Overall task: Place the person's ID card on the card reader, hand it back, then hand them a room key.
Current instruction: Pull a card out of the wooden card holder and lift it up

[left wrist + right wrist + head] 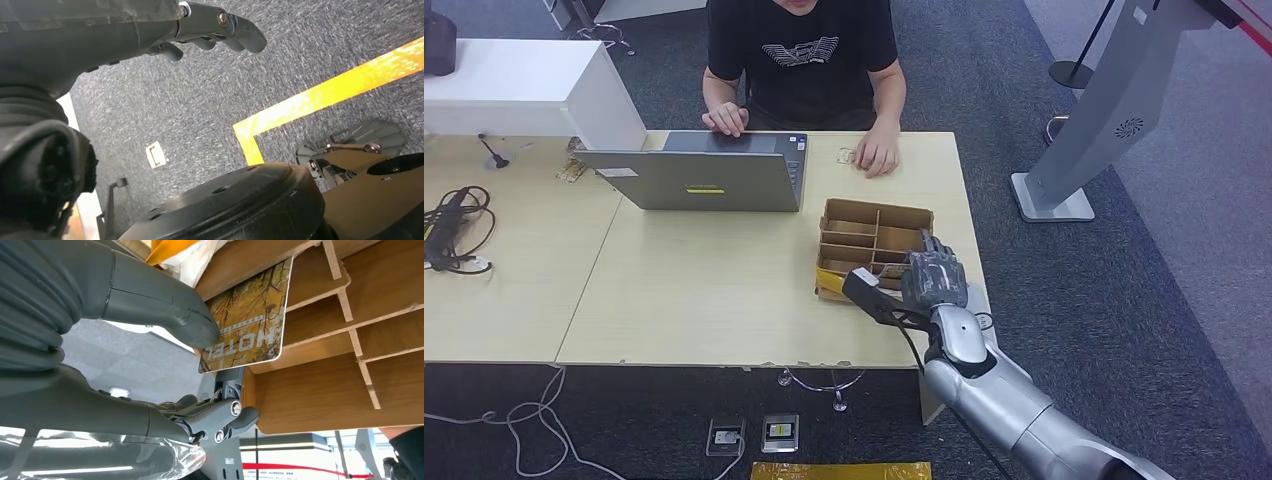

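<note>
A room key card [247,320], printed with autumn trees and the word HOTEL, is pinched between the thumb and a finger of my right hand [165,310]. It stands at the edge of a brown cardboard divider box [325,390]. In the head view my right hand [934,275] is over the near right corner of that box [876,207], at the table's right end. A person [799,50] sits across the table with one hand [877,155] flat on it, beside a small pale flat item [846,155]. My left hand [220,27] hangs above the carpet and holds nothing.
A grey laptop [704,180] stands open in front of the person, left of the box. A white block [514,85] and a bundle of black cables [454,230] are at the far left. A grey kiosk stand [1104,110] rises from the carpet on the right.
</note>
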You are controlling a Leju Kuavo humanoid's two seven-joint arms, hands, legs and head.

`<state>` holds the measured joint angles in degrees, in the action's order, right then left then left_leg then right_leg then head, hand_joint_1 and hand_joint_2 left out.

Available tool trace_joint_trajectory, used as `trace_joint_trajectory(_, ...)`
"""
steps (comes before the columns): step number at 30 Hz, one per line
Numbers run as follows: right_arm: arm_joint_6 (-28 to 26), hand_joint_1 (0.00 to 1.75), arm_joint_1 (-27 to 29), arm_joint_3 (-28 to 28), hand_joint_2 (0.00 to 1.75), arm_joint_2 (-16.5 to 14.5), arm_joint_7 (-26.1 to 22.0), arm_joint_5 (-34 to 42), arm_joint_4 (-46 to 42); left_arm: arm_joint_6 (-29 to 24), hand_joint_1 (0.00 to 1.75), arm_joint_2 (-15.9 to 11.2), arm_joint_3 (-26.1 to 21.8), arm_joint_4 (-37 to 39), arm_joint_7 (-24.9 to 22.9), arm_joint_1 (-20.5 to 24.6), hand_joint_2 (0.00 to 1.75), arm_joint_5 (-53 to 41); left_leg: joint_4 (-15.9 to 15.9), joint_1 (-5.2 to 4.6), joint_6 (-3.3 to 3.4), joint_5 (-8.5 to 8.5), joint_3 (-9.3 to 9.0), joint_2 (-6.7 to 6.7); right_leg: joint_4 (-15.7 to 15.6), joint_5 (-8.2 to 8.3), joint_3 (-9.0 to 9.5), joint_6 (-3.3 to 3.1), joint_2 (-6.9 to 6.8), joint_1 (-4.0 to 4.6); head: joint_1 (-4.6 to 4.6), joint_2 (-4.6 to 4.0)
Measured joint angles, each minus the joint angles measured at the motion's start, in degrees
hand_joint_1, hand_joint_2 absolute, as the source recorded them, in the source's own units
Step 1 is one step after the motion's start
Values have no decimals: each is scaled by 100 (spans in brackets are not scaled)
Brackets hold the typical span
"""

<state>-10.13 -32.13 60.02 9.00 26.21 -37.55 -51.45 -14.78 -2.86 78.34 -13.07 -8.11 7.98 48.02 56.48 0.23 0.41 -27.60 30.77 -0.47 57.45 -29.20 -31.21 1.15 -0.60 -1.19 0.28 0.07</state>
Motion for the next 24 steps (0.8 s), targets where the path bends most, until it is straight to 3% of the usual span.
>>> trace_joint_trajectory(14, -178, 175, -72, 0, 175, -61, -22, -84, 128, 3, 0, -1, 0, 0, -2, 2, 0, 0, 0, 0, 0, 0, -1, 1, 0, 1, 2, -1, 0, 0, -1, 0)
trace_joint_trajectory(20, -488, 175, -178, -43, 175, -53, 169, -377, -22, 6, 0, -1, 0, 0, -2, 1, 0, -31, 1, 0, 0, 0, 0, 2, 1, 1, 0, -1, 2, 0, -1, 0)
trace_joint_trajectory(24, -269, 175, -525, -108, 175, -3, 412, -619, -453, 15, 0, -1, 2, 0, -2, 4, 0, -104, 1, 0, 0, 1, 0, 10, 1, 3, -3, -1, 6, 0, -1, 0)
